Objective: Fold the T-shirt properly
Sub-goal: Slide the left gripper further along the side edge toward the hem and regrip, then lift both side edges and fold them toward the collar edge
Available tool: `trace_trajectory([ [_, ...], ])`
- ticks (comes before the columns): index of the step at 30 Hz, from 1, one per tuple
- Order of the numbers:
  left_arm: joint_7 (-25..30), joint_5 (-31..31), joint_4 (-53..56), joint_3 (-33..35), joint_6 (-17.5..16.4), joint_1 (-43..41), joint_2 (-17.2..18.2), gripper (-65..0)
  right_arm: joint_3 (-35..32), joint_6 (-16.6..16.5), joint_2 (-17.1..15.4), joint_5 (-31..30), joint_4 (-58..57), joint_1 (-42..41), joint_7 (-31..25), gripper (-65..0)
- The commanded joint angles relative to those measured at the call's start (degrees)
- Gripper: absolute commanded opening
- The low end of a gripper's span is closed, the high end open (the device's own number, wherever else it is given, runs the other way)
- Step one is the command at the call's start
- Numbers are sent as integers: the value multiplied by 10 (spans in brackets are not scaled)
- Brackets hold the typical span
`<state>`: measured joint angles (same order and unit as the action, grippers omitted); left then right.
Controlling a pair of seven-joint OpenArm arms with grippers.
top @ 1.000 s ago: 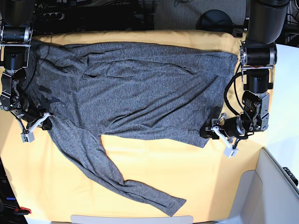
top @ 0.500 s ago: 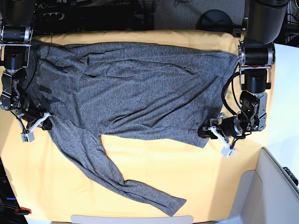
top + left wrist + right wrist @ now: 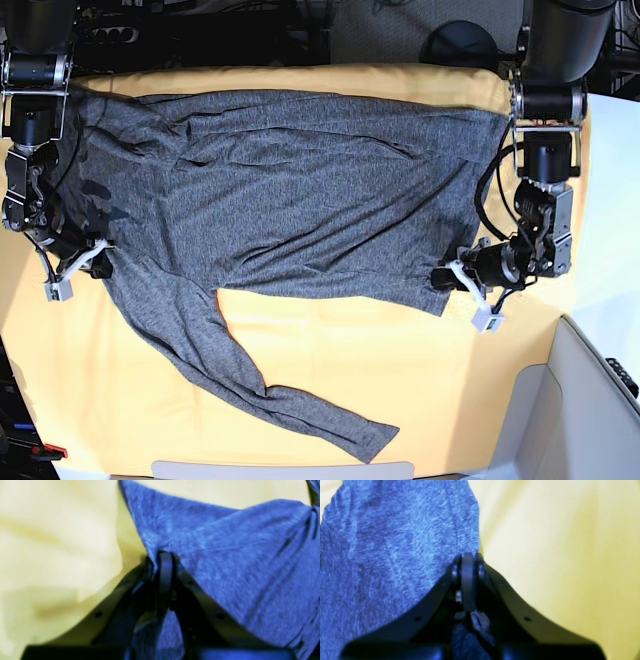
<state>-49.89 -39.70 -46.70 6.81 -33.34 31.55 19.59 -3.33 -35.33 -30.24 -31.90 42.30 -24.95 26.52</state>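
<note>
Base view: the T-shirt (image 3: 290,200) is seen spread flat on the yellow sheet (image 3: 400,380), one long sleeve trailing toward the near edge. The left gripper (image 3: 447,279) is pinched closed on the shirt's hem corner, and the right gripper (image 3: 88,257) is clamped on the opposite edge near the sleeve. For a clean fold, both held edges are best lifted together and level, with the cloth kept taut between them so no creases are trapped. No brand, label or writing can be read.

Even bright light, blurry wrist views
</note>
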Motion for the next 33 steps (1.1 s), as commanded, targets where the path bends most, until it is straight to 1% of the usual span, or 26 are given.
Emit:
trace_trajectory([
  [1,-3,-6,-31,-2,-5,8,8,-648,-3,-20,13,36,4,22,90,-650],
  [3,-3,-6,-64,-4,-5,-13,10,-648,15,-20,13,37,31,39,93,-650],
  [4,-3,-6,-80,-14,-5,-23,16,-648,27,-20,13,37,48,47,95,-650],
  [7,-4,-6,-119,-40,-5,-50,18,-648,45,-16,13,37,92,68,96,-650],
  [10,-8,-6,-150,-56,-5,-65,20,-648,50,11,11,37,130,88,96,-650],
  [11,-12,-6,-161,-63,-5,-70,20,-648,50,19,5,37,144,95,96,-650],
  [13,-23,-6,-187,-80,-5,-79,20,-648,50,27,1,37,173,111,93,-650],
  [17,-55,-6,-249,-114,-5,-101,20,-648,58,28,-5,37,224,132,94,-650],
  [22,-84,-6,-324,-138,-5,-133,20,-648,109,28,-15,37,260,159,96,-650],
  [27,-84,-6,-381,-164,-5,-174,20,-648,168,28,-16,37,281,194,96,-650],
  [33,-76,-6,-425,-181,-6,-213,20,-648,209,28,-16,38,317,226,95,-650],
])
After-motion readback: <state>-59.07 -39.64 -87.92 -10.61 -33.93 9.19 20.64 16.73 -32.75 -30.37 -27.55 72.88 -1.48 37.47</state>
